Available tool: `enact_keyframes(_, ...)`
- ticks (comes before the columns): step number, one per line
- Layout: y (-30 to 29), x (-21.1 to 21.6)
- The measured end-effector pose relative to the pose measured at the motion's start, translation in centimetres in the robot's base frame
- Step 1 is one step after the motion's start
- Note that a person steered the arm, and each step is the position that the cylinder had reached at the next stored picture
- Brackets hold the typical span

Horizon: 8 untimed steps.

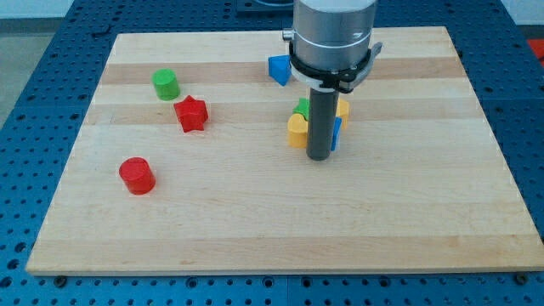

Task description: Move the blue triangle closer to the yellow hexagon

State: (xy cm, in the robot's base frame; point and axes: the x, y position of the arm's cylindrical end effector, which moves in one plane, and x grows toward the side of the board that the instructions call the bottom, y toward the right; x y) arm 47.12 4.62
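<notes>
A pale wooden board [255, 221] with fine grain and faint lengthwise bands lies on a blue perforated table [34, 102]. My tip [320, 158], the flat lower end of a smooth dark grey rod hanging from a silvery cylindrical arm housing [333, 34], rests just at the view's bottom edge of a tight cluster of blocks; there are no jaws on it to spread or press together. In that cluster a yellow block [297, 131] shows at the view's left of the rod, a green block [303, 107] peeks out just above it, a sliver of yellow [342, 108] and a sliver of blue [337, 132] show at the rod's right; their shapes are mostly hidden. An angular blue block [279, 69] sits apart toward the view's top. On the view's left stand a green cylinder [166, 84], a red star [191, 114] and a red cylinder [137, 176]. Counted: two red, two green, two blue, two yellow pieces visible.
</notes>
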Motion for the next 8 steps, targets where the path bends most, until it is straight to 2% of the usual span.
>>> enact_keyframes(1,1.0,2.4)
enact_keyframes(2,4.0,2.5)
enact_keyframes(3,8.5,0.0)
enact_keyframes(4,11.5,-3.8)
enact_keyframes(5,12.0,-8.4)
enact_keyframes(8,6.5,-25.6)
